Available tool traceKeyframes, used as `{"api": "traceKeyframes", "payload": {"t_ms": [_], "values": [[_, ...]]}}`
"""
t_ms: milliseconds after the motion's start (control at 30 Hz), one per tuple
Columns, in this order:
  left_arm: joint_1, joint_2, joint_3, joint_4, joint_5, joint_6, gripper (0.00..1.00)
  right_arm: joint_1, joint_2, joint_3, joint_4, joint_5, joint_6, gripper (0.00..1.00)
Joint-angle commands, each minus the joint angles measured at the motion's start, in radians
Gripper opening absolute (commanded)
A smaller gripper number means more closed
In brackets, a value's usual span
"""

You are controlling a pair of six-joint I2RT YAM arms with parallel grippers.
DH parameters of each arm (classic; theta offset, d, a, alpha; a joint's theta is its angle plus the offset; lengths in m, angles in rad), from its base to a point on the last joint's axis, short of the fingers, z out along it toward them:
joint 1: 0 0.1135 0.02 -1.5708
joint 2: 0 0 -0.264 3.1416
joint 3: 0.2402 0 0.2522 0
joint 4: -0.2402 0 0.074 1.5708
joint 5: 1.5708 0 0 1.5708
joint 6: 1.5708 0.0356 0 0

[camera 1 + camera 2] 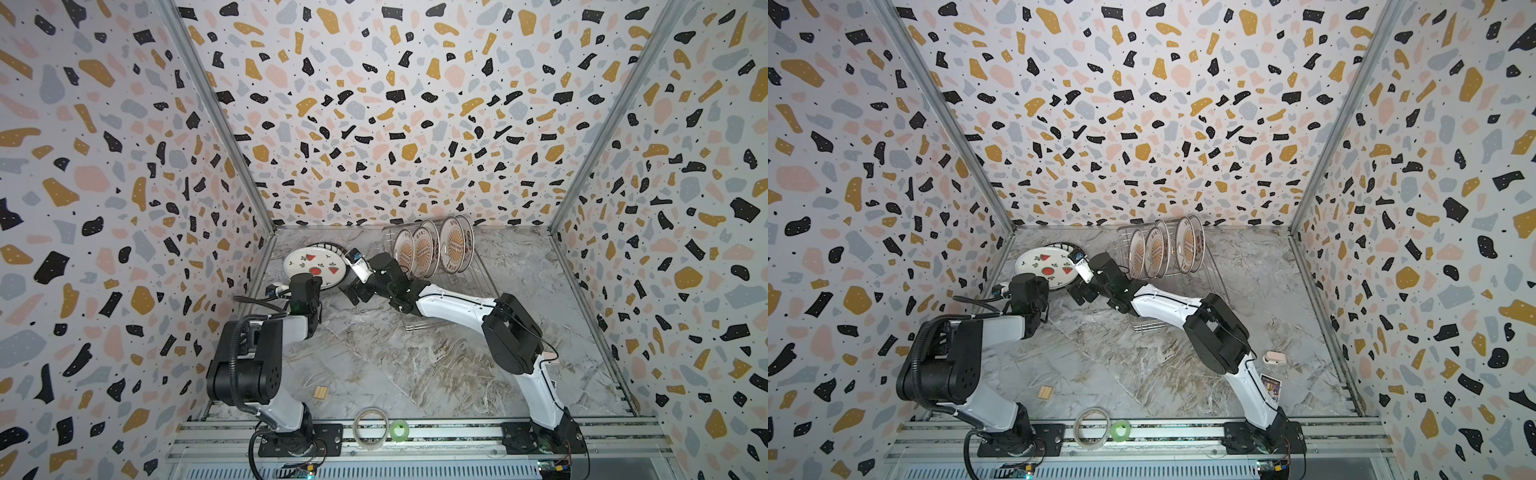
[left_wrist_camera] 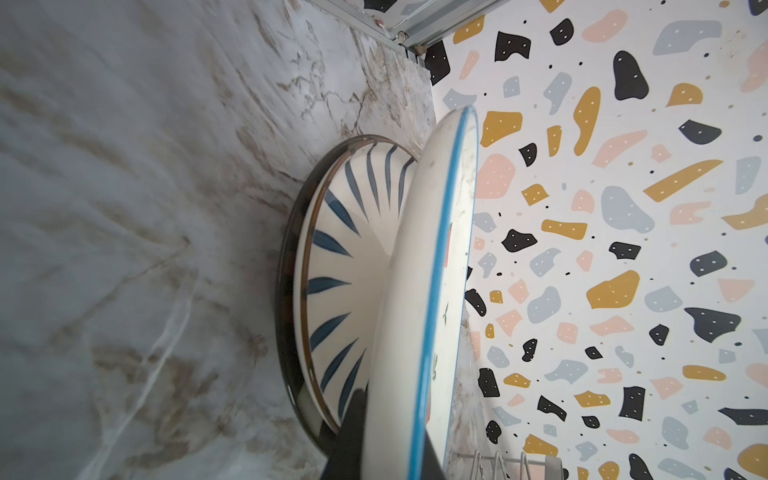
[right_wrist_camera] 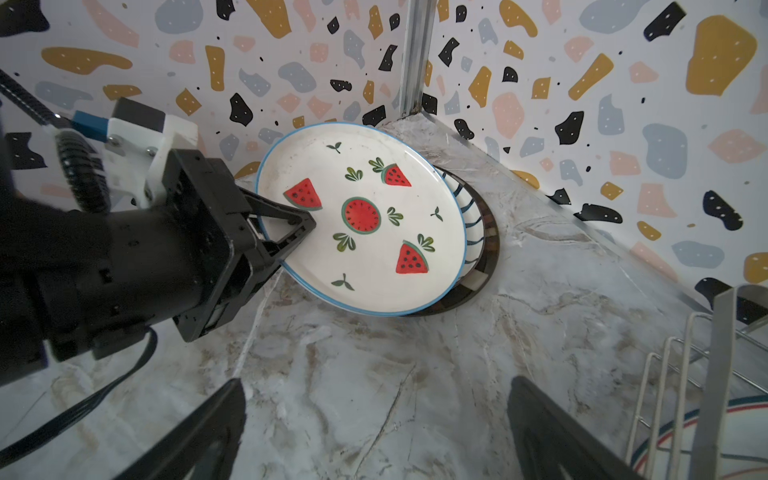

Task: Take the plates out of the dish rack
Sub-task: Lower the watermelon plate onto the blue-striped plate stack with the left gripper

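Note:
A white plate with watermelon prints [image 1: 316, 266] [image 3: 365, 232] hangs tilted near the back left corner, with my left gripper [image 3: 307, 222] [image 2: 395, 440] shut on its rim. Under it a plate with dark radial strokes [image 2: 345, 266] [image 1: 328, 248] lies on a dark-rimmed plate. The dish rack [image 1: 478, 274] [image 1: 1214, 266] stands at the back, right of centre. Several plates with orange sunbursts [image 1: 424, 251] [image 1: 1156, 253] stand upright in it. My right gripper [image 3: 376, 384] [image 1: 347, 276] is open and empty over the table, between the held plate and the rack.
A small wooden block [image 1: 320, 392], a clear tape roll [image 1: 370, 428] and a green tape roll [image 1: 399, 429] lie near the front rail. A small white object [image 1: 1275, 358] sits by the right arm. Patterned walls close in on three sides.

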State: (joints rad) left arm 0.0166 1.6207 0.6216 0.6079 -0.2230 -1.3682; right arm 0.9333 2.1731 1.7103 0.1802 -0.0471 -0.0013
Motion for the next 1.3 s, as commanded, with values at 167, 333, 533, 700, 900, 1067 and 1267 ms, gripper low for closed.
{"api": "traceKeyframes", "payload": {"t_ms": [167, 333, 533, 700, 900, 1067, 1267], "values": [[0.008, 0.041, 0.084, 0.118, -0.018, 0.022, 0.0, -0.007, -0.01, 0.025, -0.025, 0.022, 0.015, 0.99], [0.008, 0.075, 0.11, 0.105, -0.01, 0.039, 0.0, -0.015, 0.006, 0.039, -0.028, 0.022, 0.021, 0.99], [0.008, 0.093, 0.098, 0.107, -0.025, 0.061, 0.15, -0.023, 0.026, 0.059, -0.039, 0.02, 0.033, 0.99], [0.008, 0.099, 0.083, 0.121, -0.042, 0.067, 0.21, -0.022, 0.025, 0.057, -0.042, 0.023, 0.032, 0.99], [0.008, 0.096, 0.089, 0.084, -0.06, 0.112, 0.24, -0.02, 0.006, 0.044, -0.044, 0.03, 0.024, 0.99], [0.008, 0.091, 0.079, 0.078, -0.088, 0.139, 0.39, -0.019, 0.009, 0.056, -0.051, 0.034, 0.015, 0.99], [0.008, 0.105, 0.076, 0.084, -0.1, 0.154, 0.41, -0.02, 0.013, 0.061, -0.061, 0.053, 0.011, 0.99]]}}
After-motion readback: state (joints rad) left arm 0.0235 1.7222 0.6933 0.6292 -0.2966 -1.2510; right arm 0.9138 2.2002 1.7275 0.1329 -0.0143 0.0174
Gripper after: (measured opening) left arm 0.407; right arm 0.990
